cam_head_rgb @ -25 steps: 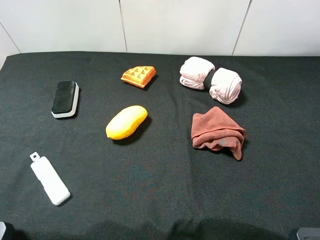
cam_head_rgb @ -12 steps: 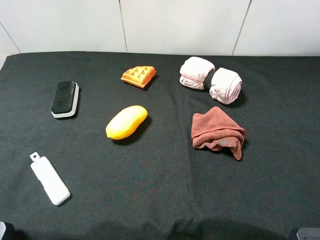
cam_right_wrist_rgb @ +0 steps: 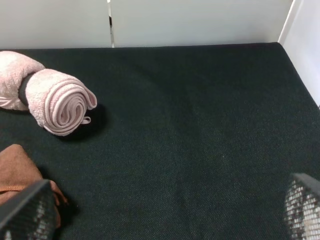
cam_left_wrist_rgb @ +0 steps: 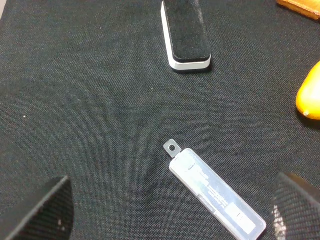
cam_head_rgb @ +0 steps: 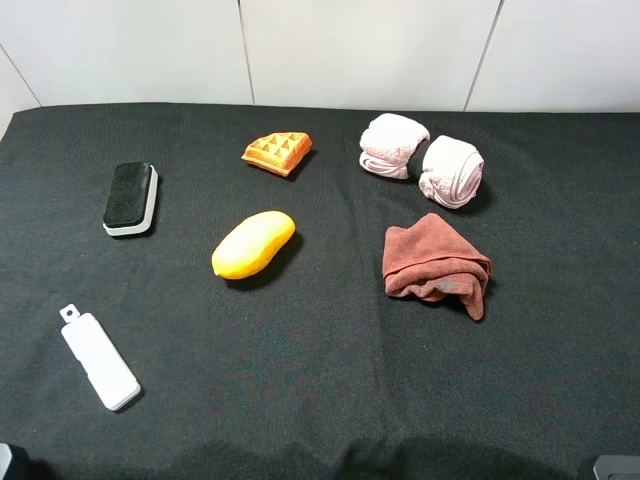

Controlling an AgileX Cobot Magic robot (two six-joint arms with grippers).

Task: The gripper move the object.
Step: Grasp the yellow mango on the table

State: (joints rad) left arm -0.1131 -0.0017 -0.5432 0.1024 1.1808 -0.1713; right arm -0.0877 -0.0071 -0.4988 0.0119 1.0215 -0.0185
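The yellow-orange mango lies on the black cloth left of centre, its long axis running diagonally. Its end also shows at the edge of the left wrist view. My left gripper is open and empty, its two dark fingertips wide apart above the cloth near the white bar, well short of the mango. My right gripper is open and empty over the right side of the table, far from the mango. In the exterior high view only small bits of the arms show at the bottom corners.
An orange waffle wedge lies behind the mango. A black eraser block and a white bar lie to the left. Two pink rolled towels and a crumpled red-brown cloth lie to the right.
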